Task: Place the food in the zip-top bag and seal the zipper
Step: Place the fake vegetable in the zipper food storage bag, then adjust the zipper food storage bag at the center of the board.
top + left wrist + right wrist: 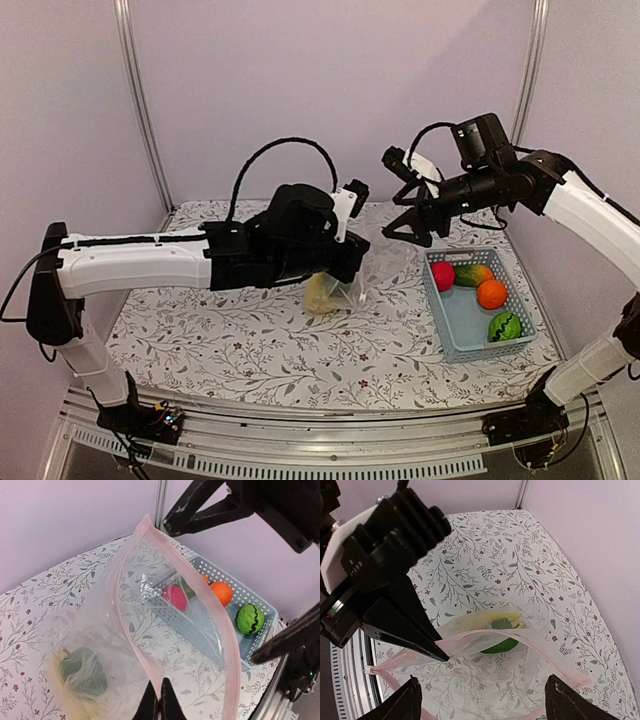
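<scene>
Hanging where: the zip-top bag (pixel 348 285) hangs over the middle of the table, between the two arms and left of the basket. Its loaded bottom is low over the cloth.
Bag look: clear, crinkly plastic with bright glare patches. The cloth's leaf print and part of the basket show through its walls.
Zipper (pixel 119 597): a pale pink strip rimming the mouth. Its two sides bow apart into a long leaf-shaped opening, so the mouth gapes and is not sealed.
Inside the bag: a dark green piece (pixel 500 647) lies against the yellow bananas (pixel 496 616) at the bottom, both softened by the plastic.
Left gripper (pixel 159 702): fingers pressed together, pinching one side of the zipper strip at the mouth's edge and holding the bag up by it.
Right gripper (pixel 485 700): fingers spread wide with nothing between them, poised above the open mouth. In its own wrist view, one finger shows to either side of the opening.
Basket (pixel 462 320): light blue plastic lattice, standing on the table to the right, apart from the bag.
In the basket: a red apple (pixel 442 275) and a green-orange mango (pixel 472 274) at the far end, an orange (pixel 491 293) in the middle, and a striped green ball (pixel 505 326) at the near end.
Table (pixel 220 340): covered by a white cloth printed with leafy sprigs.
</scene>
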